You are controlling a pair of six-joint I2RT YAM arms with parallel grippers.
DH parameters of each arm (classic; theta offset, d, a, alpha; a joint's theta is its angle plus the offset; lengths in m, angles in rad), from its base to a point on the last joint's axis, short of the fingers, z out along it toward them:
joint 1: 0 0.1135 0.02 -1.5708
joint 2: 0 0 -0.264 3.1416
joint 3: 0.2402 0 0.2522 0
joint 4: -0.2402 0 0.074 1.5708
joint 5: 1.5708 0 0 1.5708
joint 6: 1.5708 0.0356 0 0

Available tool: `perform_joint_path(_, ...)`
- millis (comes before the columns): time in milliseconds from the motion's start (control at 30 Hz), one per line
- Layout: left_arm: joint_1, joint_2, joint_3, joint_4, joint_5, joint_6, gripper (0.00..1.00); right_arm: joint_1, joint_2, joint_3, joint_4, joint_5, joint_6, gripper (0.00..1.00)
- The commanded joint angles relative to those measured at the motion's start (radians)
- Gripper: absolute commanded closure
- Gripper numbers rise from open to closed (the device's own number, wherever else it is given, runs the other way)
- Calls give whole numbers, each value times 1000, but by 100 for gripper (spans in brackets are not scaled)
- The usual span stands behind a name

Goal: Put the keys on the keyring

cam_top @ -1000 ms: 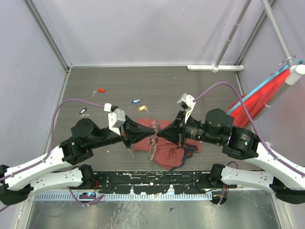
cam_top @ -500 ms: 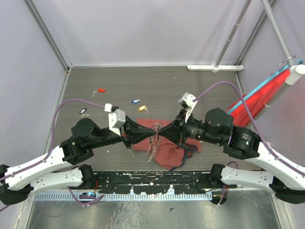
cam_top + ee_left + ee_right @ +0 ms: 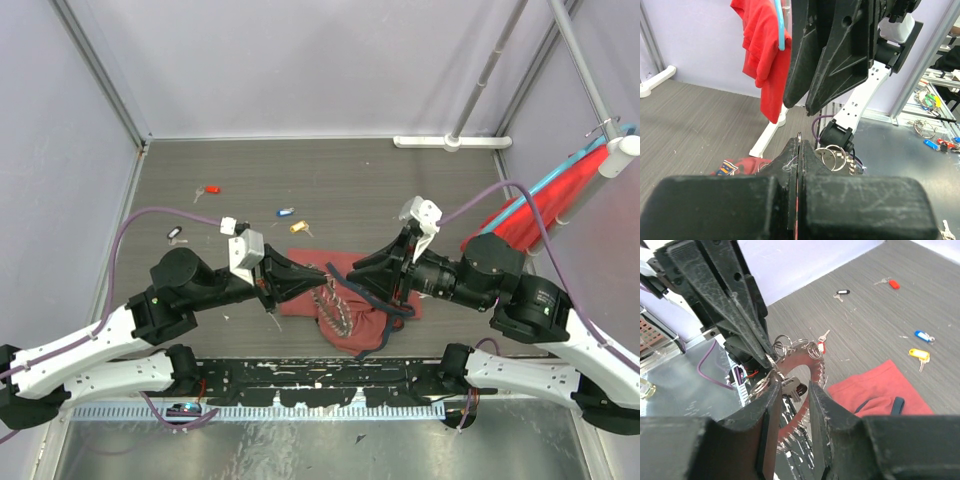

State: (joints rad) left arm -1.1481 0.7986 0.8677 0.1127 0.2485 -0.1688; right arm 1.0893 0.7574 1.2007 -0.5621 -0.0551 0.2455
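- I am clamping my left fingers (image 3: 305, 283) together on the wire of the keyring (image 3: 333, 306), which is hanging just beyond their tips over the red bag (image 3: 372, 328), lower centre of the top view.
- My right fingers (image 3: 365, 275) are standing slightly apart and empty, just right of the ring and pointing left at it.
- The keys (image 3: 285, 212) are lying loose on the surface (image 3: 400, 190), up and left of the ring, well apart from it.
- Since a second ago, my right fingers have been parting and backing off rightward.
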Motion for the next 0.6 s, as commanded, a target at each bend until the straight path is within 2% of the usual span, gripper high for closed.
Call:
perform_joint_path(0,-2,0,27,50,0,2,100,0,-21,-3,94,-73,-95,65)
perform_joint_path(167,-2,5,31,54,20,1,100,-1,-24,-30,158,-160,-180,64)
perform_joint_path(300,-2,11,38,61,48,-5,100,1,3,-27,186,-229,-220,67)
perform_joint_path(433,-2,13,39,69,77,-7,100,0,28,-20,178,-251,-233,72)
perform_joint_path(567,-2,7,38,73,80,-8,100,-1,28,-23,165,-262,-234,72)
